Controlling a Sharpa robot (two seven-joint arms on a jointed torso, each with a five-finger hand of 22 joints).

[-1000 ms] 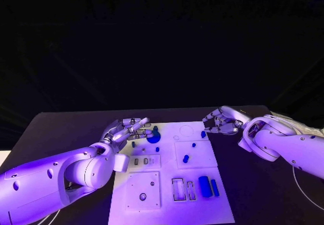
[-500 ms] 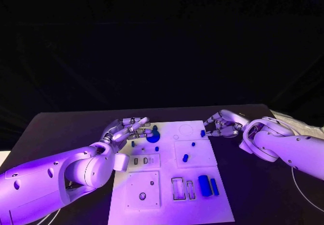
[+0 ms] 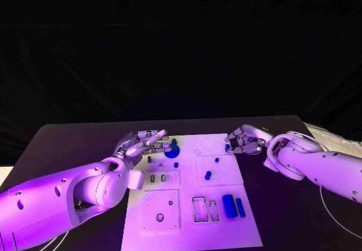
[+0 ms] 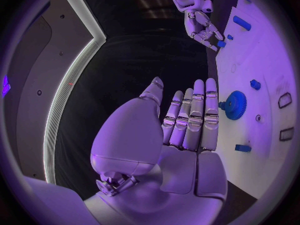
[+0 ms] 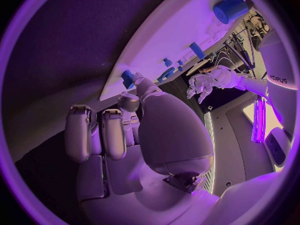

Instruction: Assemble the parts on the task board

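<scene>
Two robot hands are working at the far end of the task board, which is lying in the middle of the tabletop. The right robot hand is reaching in from the right at the board's far right edge, its fingers curling toward a small blue part there; whether they are already pinching it I cannot tell, since the fingertips are hiding the contact. The left robot hand is hovering over the board's far left side with fingers apart and holding nothing, just beside the blue gear.

Several risks are showing. The small blue part is sitting very near the board's edge, so a glancing touch is likely to be knocking it off onto the dark tabletop. A shallow pinch could be letting it twist or slip as it is lifted. The left robot hand is hanging close to the blue gear and to the small blue pegs nearer in, so a careless sweep may be nudging them out of place. Nearer still, the blue blocks are lying beside open slots, well apart from both robot hands and seemingly still waiting to be seated
</scene>
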